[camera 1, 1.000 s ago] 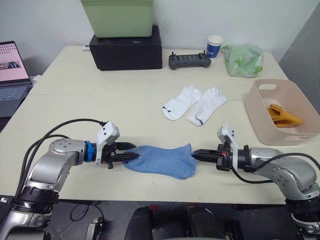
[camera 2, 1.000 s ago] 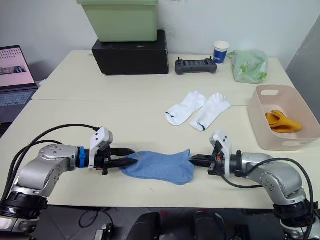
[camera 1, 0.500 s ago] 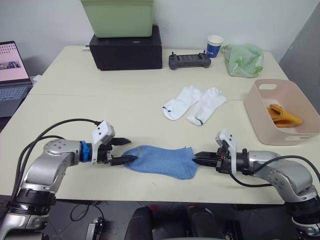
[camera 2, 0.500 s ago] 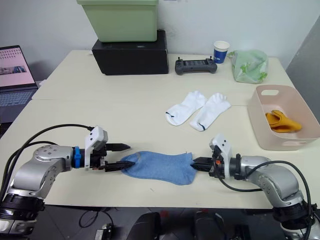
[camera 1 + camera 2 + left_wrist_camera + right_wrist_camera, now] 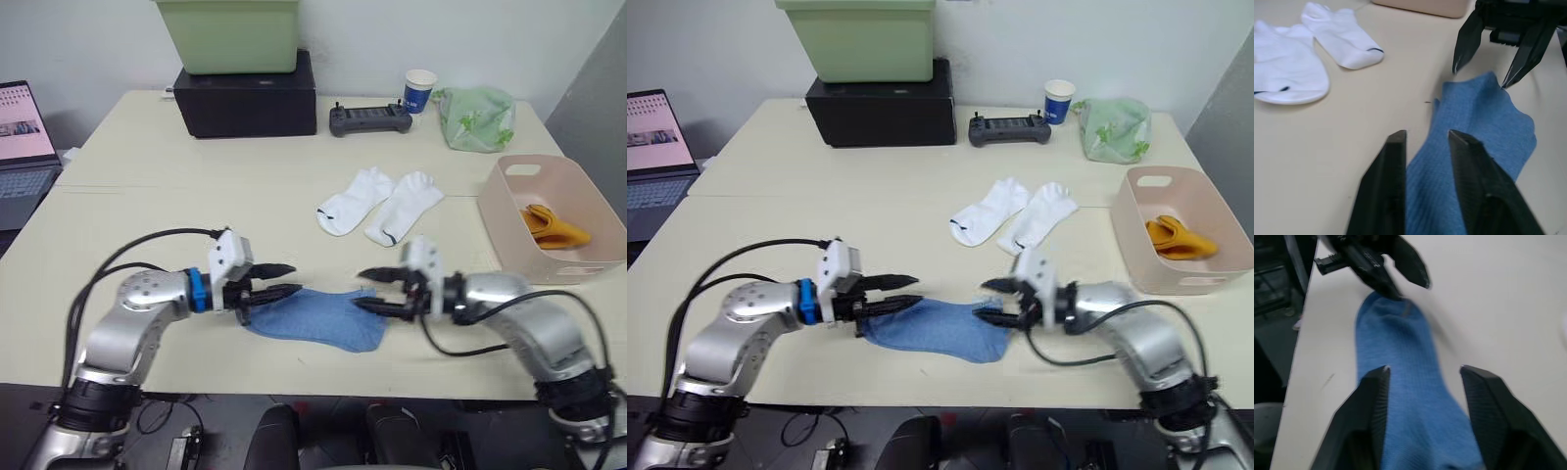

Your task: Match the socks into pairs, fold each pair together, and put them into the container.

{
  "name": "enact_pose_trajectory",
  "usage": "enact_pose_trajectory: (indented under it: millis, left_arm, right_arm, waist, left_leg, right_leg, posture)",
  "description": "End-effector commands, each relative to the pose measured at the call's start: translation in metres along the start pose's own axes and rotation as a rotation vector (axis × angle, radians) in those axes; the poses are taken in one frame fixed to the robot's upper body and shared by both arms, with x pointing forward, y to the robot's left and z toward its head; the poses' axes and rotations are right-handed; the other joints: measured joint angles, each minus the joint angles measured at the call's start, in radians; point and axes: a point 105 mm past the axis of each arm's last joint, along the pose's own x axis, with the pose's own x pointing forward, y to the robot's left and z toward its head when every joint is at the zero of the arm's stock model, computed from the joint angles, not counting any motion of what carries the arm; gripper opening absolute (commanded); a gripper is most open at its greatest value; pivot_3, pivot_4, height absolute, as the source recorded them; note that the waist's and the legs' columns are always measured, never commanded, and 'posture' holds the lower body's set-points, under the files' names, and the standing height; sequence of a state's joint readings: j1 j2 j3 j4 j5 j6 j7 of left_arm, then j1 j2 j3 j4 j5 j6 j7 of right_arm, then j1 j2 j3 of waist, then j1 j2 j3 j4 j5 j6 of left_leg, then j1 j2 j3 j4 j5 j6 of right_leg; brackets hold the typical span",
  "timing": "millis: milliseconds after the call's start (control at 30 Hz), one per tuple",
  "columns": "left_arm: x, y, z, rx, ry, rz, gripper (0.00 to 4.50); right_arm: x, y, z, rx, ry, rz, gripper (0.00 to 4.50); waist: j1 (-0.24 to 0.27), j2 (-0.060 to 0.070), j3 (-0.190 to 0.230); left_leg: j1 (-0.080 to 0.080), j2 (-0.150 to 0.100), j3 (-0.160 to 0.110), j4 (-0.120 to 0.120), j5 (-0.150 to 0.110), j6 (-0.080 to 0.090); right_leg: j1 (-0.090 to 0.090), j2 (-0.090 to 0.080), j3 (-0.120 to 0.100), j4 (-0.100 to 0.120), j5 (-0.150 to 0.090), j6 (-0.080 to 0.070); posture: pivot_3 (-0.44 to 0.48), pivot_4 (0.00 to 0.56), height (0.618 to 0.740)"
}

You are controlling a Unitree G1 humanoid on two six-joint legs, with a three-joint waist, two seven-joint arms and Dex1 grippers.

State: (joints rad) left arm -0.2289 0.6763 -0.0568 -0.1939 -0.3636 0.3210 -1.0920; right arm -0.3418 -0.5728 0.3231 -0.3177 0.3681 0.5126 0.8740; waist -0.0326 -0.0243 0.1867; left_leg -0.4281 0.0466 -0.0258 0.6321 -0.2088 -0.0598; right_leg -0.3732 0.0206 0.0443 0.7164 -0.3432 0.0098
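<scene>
The light blue socks (image 5: 315, 318) lay flat as one stacked piece near the front edge of the tabletop (image 5: 196, 186), stretched between the two arms. The left tool (image 5: 284, 281) pointed toward three o'clock, its black fingers parted, the lower finger hovering above the sock's nine o'clock end and the upper one raised just above the cloth; it had hold of nothing that I could make out. The right tool (image 5: 370, 291) pointed back toward nine o'clock at the sock's three o'clock end, fingers spread wide, one tip at the fabric edge and the other lifted clear, so the blue piece sat loose between the two tools. From the left wrist, the cloth ran under and beyond that tool's fingers (image 5: 1388, 191) toward the other tool's tips. The two white socks (image 5: 377, 203) lay side by side at about twelve o'clock from the right tool, well apart from it. The pink container (image 5: 509, 211) stood at roughly two o'clock from that tool, near the tabletop's edge, with the folded mustard-orange socks (image 5: 554, 225) inside it.
</scene>
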Motion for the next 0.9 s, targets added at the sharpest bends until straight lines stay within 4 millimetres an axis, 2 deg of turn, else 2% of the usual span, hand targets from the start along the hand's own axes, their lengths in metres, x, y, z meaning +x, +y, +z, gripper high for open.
enact_pose_trajectory:
  millis: [33,67,133,300,400,500,567,633,767,900]
  left_arm:
    - [0.003,-0.008,-0.021,0.066,0.074,-0.007,0.17]
    - [0.001,-0.007,-0.028,0.074,0.098,-0.001,0.0]
    - [-0.006,-0.005,-0.041,0.092,0.149,0.015,0.0]
    - [-0.021,0.002,-0.061,0.077,0.199,0.058,0.0]
    - [-0.028,0.003,-0.056,0.005,0.148,0.082,0.0]
    - [-0.032,0.001,-0.039,-0.034,0.084,0.074,0.0]
    - [-0.03,0.0,-0.028,-0.048,0.043,0.071,0.0]
    - [-0.027,-0.002,-0.022,-0.062,0.022,0.067,0.0]
    - [-0.023,-0.005,-0.039,-0.065,0.096,0.08,0.0]
    - [-0.028,-0.008,-0.054,-0.06,0.158,0.093,0.0]
  right_arm:
    - [0.005,-0.001,-0.018,-0.092,0.052,0.008,1.04]
    - [0.004,-0.002,-0.025,-0.103,0.08,0.011,0.67]
    - [0.0,-0.004,-0.039,-0.117,0.126,0.012,0.02]
    - [-0.013,-0.003,-0.054,-0.103,0.171,0.018,0.02]
    - [-0.028,-0.003,-0.059,-0.094,0.179,0.006,0.02]
    - [-0.038,-0.007,-0.035,-0.08,0.087,-0.01,0.02]
    - [-0.035,-0.005,-0.016,-0.057,0.013,0.004,0.02]
    - [-0.029,0.0,-0.012,-0.041,-0.004,0.03,0.02]
    - [-0.011,0.01,-0.027,-0.045,0.058,0.082,0.02]
    - [-0.02,0.011,-0.052,-0.088,0.18,0.097,0.02]
  waist:
    - [0.0,0.0,0.0]
    - [0.001,0.0,0.0]
    - [0.001,0.0,0.0]
    - [0.002,0.001,-0.001]
    - [0.002,0.001,-0.001]
    - [0.001,0.001,-0.001]
    - [0.0,0.001,-0.001]
    - [-0.001,0.001,-0.001]
    - [0.0,0.001,-0.001]
    - [0.001,0.001,-0.001]
  left_leg:
    - [0.0,0.0,0.0,0.0,0.0,0.0]
    - [0.0,0.0,0.0,0.0,0.0,0.0]
    - [0.0,0.0,0.0,0.0,0.0,0.0]
    - [0.002,0.0,0.0,0.0,0.0,0.0]
    - [0.003,0.0,0.0,0.0,0.0,0.0]
    - [0.003,0.0,0.0,0.0,0.0,0.0]
    - [0.003,0.0,0.0,0.0,0.0,0.0]
    - [0.004,0.0,0.0,0.0,0.0,0.0]
    - [0.003,0.0,0.0,0.0,0.0,0.0]
    - [0.003,-0.001,0.0,0.0,0.0,0.0]
  right_leg:
    - [0.0,-0.001,0.0,0.0,0.0,0.0]
    - [0.0,-0.002,0.0,0.0,0.0,0.0]
    - [0.0,-0.003,0.0,0.0,0.0,0.0]
    - [0.002,-0.003,0.0,0.0,0.0,0.0]
    - [0.004,-0.003,0.0,-0.001,0.0,0.0]
    - [0.004,-0.003,-0.001,-0.001,0.0,0.0]
    - [0.004,-0.003,-0.001,0.0,0.0,0.0]
    - [0.004,-0.003,-0.001,0.0,0.0,0.0]
    - [0.004,-0.003,-0.001,0.0,0.0,0.0]
    - [0.004,-0.003,0.0,0.0,0.0,0.0]
  posture:
    - [0.0,0.15,0.74]
    - [0.0,0.15,0.74]
    - [0.0,0.15,0.74]
    - [0.0,0.15,0.74]
    - [0.0,0.15,0.74]
    - [0.0,0.15,0.74]
    - [0.0,0.15,0.74]
    - [0.0,0.15,0.74]
    - [0.0,0.15,0.74]
    - [0.0,0.15,0.74]
